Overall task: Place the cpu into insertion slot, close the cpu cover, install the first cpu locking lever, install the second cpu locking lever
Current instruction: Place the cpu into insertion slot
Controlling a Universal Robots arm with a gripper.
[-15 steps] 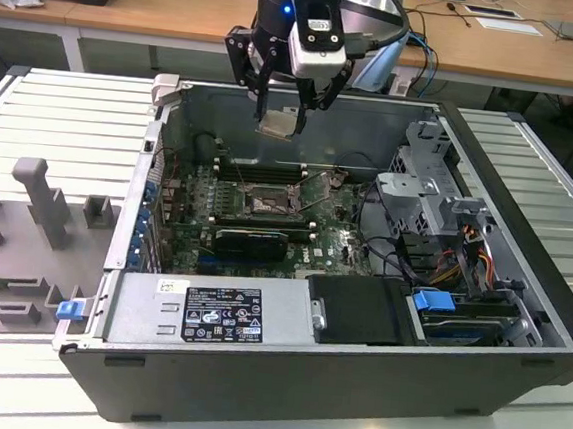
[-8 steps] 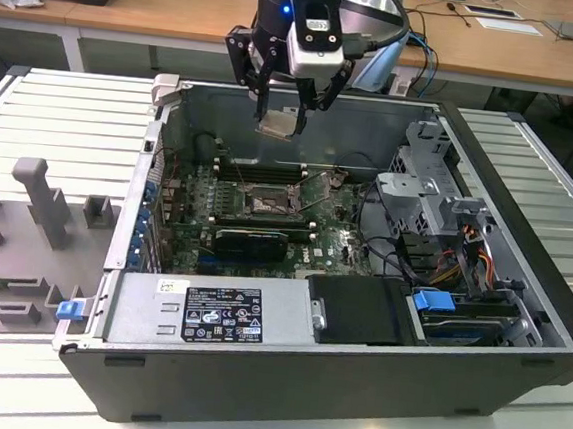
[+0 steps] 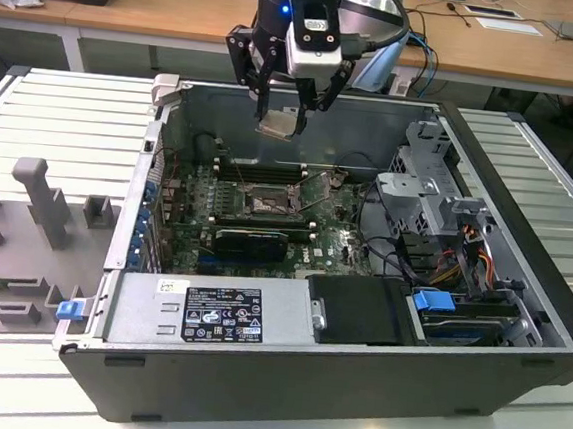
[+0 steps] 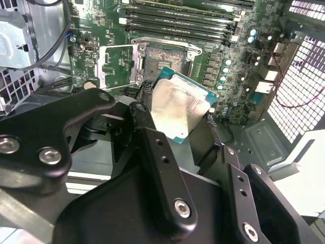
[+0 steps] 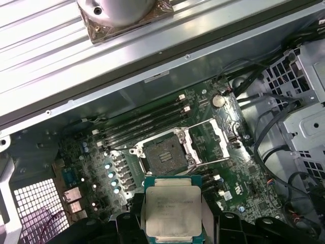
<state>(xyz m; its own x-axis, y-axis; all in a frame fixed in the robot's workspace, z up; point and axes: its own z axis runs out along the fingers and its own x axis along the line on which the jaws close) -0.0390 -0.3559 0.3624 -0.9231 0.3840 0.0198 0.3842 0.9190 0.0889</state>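
Note:
My gripper [image 3: 280,119] hangs above the open computer case, shut on the cpu [image 3: 277,124], a flat square chip with a pale silver face. In both wrist views the cpu [image 4: 177,109] [image 5: 172,211] sits between the black fingers [image 4: 147,122], held by two opposite edges. Below it on the green board lies the insertion slot [image 3: 265,205] [image 4: 165,58] [image 5: 162,152], uncovered, its dark centre exposed. The cpu cover [image 4: 116,66] [image 5: 219,138], a thin silver frame plate, stands swung open beside the slot. The cpu is still well above the board.
Long black memory slots [image 5: 144,124] run beside the slot. A black plastic shroud [image 3: 363,310], a power supply [image 3: 208,308] and a drive cage [image 3: 430,177] with cables fill the case. Its metal walls [image 3: 305,116] surround the board. Grey fixtures [image 3: 37,203] stand at the exterior view's left.

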